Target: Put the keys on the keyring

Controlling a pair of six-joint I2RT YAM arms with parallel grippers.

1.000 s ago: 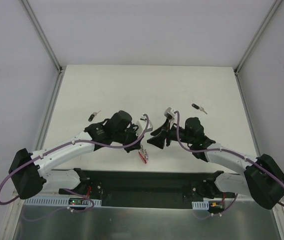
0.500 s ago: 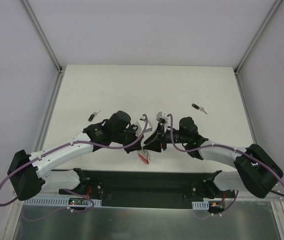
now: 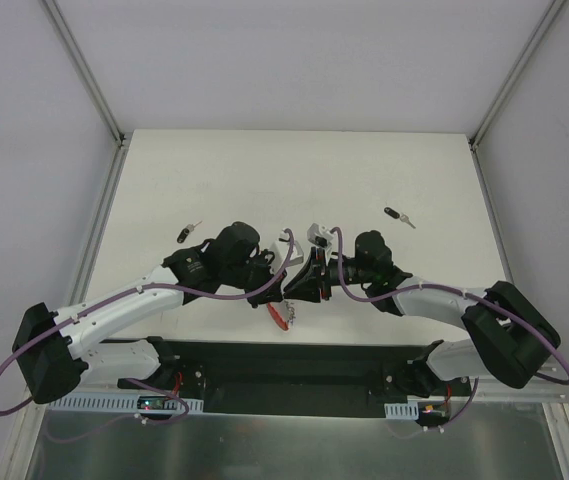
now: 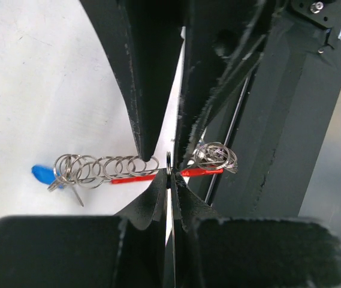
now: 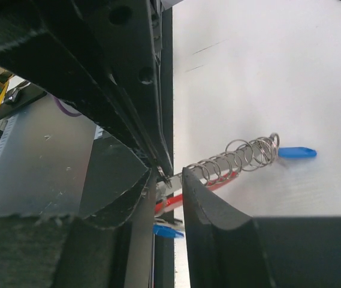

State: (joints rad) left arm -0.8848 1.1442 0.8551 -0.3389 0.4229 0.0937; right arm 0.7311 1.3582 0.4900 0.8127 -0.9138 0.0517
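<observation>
The keyring point(image 3: 282, 316), a grey metal loop with a red band, hangs between my two grippers just past the table's near edge. In the left wrist view the keyring point(image 4: 134, 178) lies crosswise, with several small rings and a blue tag point(image 4: 40, 174). My left gripper point(image 4: 169, 177) is shut on its thin metal edge. My right gripper point(image 5: 169, 174) is open, and its fingers straddle the keyring point(image 5: 236, 157) from the other side. Two keys with black heads lie on the table, one at the left point(image 3: 188, 233) and one at the right point(image 3: 397, 215), both away from the grippers.
The black base rail point(image 3: 294, 362) runs along the near edge under the grippers. The white tabletop point(image 3: 294, 180) is walled by metal frame posts left point(image 3: 114, 130) and right point(image 3: 484, 130). A second blue tag point(image 5: 169, 231) hangs below the keyring.
My right gripper has moved left until its fingers meet my left gripper at the keyring. The keyring's red band has shifted slightly left and nearer. The two keys have not moved.
</observation>
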